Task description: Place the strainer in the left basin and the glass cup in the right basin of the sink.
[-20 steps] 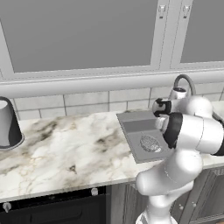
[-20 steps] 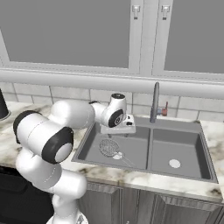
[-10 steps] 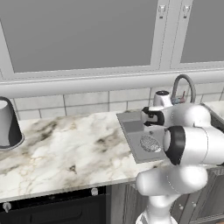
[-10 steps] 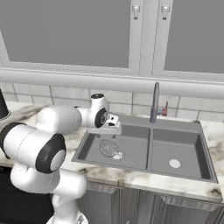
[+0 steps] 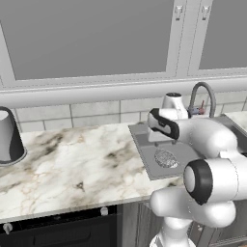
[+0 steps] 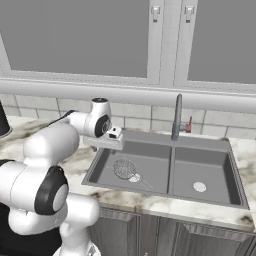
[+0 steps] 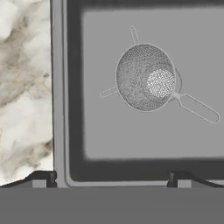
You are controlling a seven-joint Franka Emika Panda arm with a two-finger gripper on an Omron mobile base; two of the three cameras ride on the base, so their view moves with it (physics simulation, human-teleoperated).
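The strainer (image 6: 125,168) lies mesh-down on the flat floor of the left basin (image 6: 156,161) of the sink (image 6: 165,136), its wire handle pointing toward the front. In the hand view the strainer (image 7: 144,78) sits to the upper right of centre in the left basin (image 7: 109,135). My gripper (image 6: 105,147) hovers above the basin's left rim. It is open, with its fingertips (image 7: 43,176) far apart and nothing between them. From the left base view the gripper (image 5: 155,137) hangs over the sink's far-left corner behind the strainer (image 5: 165,158). The right basin (image 6: 202,172) holds a pale drain. The glass cup is out of view.
A curved metal faucet (image 6: 176,117) rises behind the divider. A large grey cylinder with a black base (image 5: 7,137) stands at the far left of the marble counter (image 5: 82,159). Tiled wall and window frames close the back.
My hand has swung left from over the middle of the left basin to its left rim. The strainer has stayed lying in the basin, and the jaws have stayed open.
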